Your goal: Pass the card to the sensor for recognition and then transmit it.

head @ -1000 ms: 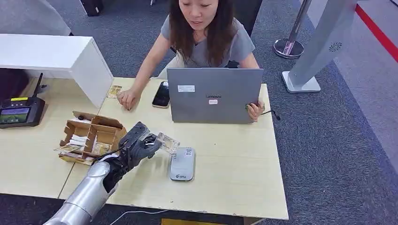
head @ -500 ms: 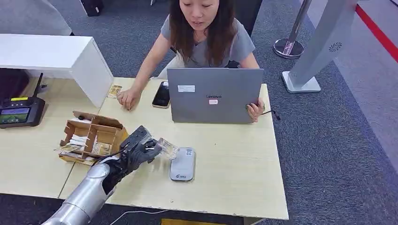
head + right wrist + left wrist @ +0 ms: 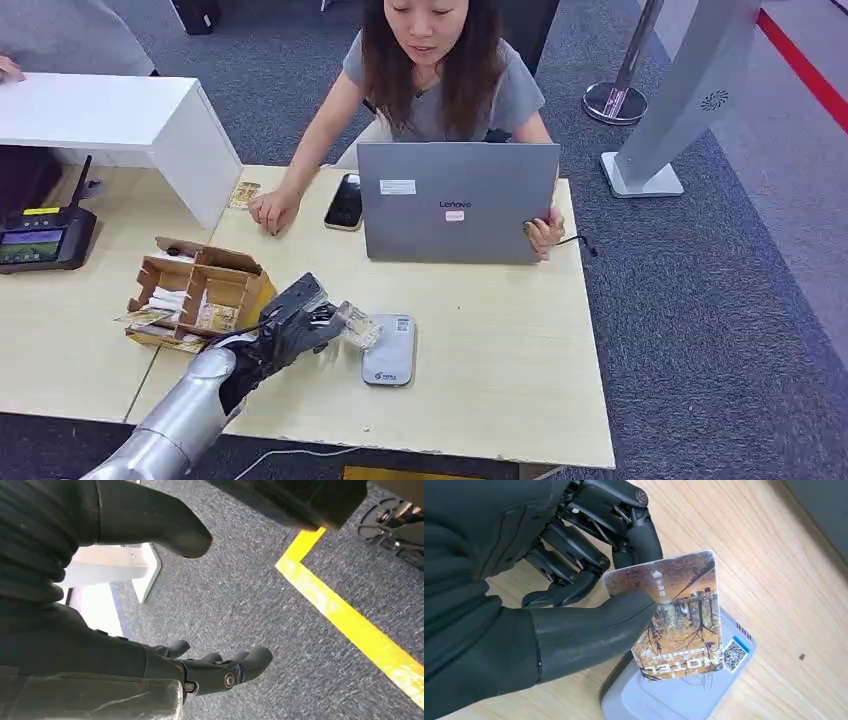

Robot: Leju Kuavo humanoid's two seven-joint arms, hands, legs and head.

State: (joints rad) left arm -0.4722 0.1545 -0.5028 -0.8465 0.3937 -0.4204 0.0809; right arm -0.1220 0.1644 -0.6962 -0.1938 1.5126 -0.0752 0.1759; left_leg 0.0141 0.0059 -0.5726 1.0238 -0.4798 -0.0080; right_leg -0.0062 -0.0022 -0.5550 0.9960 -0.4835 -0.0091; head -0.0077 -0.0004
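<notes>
Now left robot hand [image 3: 290,325] pinching card [image 3: 358,325] over sensor [image 3: 390,352]; right robot hand [image 3: 220,670] empty, fingers apart.

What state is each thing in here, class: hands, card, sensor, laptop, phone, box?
Left hand: pinching the card.
Right hand: open, hanging over carpet.
Card: held tilted over the sensor.
Sensor: lying flat on the table.
Laptop: lid open.
Phone: screen dark.
Cardboard box: open.
</notes>
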